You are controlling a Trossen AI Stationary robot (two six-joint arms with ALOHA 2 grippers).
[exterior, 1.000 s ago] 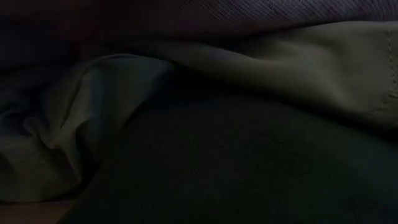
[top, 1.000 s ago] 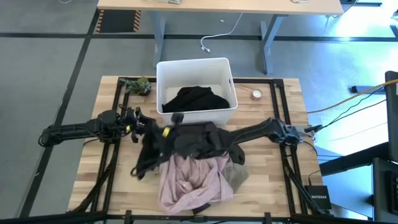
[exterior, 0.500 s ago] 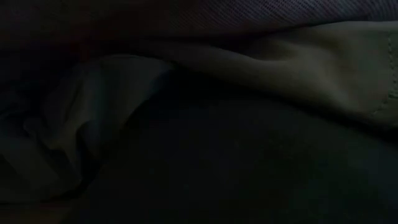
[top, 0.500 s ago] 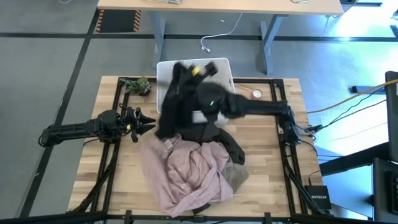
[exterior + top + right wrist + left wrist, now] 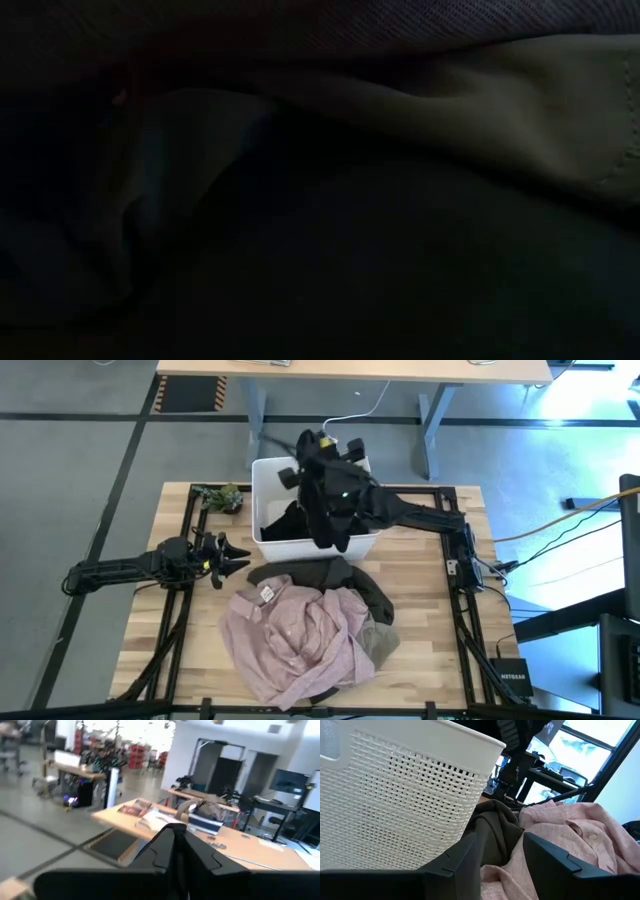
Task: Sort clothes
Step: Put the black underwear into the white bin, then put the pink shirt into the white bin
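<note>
My right gripper (image 5: 310, 444) is shut on a black garment (image 5: 330, 512) above the white bin (image 5: 368, 492); in its wrist view its fingers (image 5: 176, 845) are closed together. Another black garment (image 5: 283, 526) lies inside the bin. On the table, the dusty pink shirt (image 5: 298, 638) lies spread over a pile, with a white tag (image 5: 267, 593) at its far left. The dark olive-brown garment (image 5: 352, 576) and a grey-khaki one (image 5: 386, 644) lie beside it. My left gripper (image 5: 236, 556) is open and empty, left of the pile; its fingers (image 5: 470, 851) point at the olive cloth (image 5: 495, 827). My right gripper holds the black garment by its upper end (image 5: 318, 460); the gripper itself hides the place of contact. The fingers point level toward the table's far side. The garment hangs slack below them, clear of the table, its lower end (image 5: 338, 538) over the bin's near wall.
A small plant (image 5: 220, 497) stands at the table's far left and a tape roll (image 5: 412, 512) right of the bin. Cloth (image 5: 480, 110) lies right against the low camera and fills its view. A desk (image 5: 350, 370) stands beyond the table.
My right gripper has gone up and toward the table's far edge, from the left edge of the pile to above the bin, carrying the black garment. The garment has been lifted clear of the pile and now hangs over the bin. The pink shirt underneath is uncovered.
</note>
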